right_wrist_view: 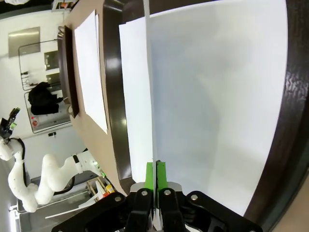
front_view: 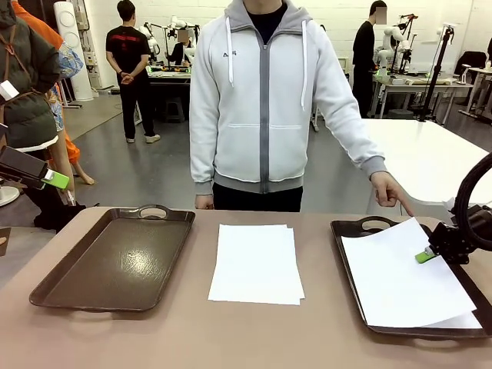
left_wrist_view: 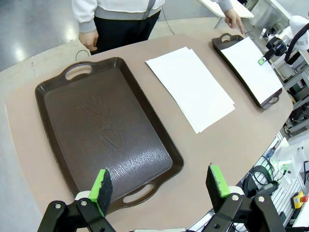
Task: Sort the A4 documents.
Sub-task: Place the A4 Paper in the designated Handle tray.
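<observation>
Front view: two trays [front_view: 115,265], one stack [front_view: 256,264], one pinched sheet [front_view: 400,277]

Surface [front_view: 323,330]: tan-brown, matte. Three items lie directly on it in a row, none touching. To my left, a dark brown handled tray [front_view: 115,261], bare inside. Centre, a flat stack of white A4 documents [front_view: 256,263], edges slightly fanned. To my right, a second dark brown tray [front_view: 347,229].
</observation>
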Controlling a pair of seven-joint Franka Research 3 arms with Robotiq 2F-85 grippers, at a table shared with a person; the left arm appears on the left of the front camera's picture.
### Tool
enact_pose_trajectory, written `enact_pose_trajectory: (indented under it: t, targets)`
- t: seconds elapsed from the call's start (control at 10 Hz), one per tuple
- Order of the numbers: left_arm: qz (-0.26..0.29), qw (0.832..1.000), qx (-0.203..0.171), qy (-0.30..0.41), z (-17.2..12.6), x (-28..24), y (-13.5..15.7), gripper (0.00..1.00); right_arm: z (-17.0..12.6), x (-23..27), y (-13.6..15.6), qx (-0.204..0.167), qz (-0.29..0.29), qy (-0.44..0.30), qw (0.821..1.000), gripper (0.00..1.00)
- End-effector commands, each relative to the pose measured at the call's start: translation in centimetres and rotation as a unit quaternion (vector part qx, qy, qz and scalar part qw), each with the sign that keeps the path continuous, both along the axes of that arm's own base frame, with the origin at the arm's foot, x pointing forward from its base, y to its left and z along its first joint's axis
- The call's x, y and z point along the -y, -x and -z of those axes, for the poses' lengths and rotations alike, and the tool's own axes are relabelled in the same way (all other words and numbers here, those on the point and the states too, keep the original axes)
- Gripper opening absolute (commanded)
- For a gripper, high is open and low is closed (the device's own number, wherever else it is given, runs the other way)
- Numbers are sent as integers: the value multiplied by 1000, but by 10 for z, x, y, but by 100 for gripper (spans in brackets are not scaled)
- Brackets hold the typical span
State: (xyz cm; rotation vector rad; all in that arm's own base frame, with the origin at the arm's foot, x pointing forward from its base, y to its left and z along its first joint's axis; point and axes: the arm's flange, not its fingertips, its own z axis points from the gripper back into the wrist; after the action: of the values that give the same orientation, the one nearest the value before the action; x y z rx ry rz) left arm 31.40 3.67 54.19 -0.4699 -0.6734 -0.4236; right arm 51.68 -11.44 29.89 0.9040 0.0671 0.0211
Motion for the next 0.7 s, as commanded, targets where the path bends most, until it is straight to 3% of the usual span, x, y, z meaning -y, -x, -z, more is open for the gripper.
enact_pose_trajectory:
  t: [0.0, 0.6]
  targets:
    - [8, 1000, 2, 7, 1, -1, 0, 100, -5, 0, 7, -12, 14, 26, 999, 1]
    - [8, 1000, 2, 7, 1, -1, 0, 100, -17, -6, -18, 9, -15, 97, 995, 1]
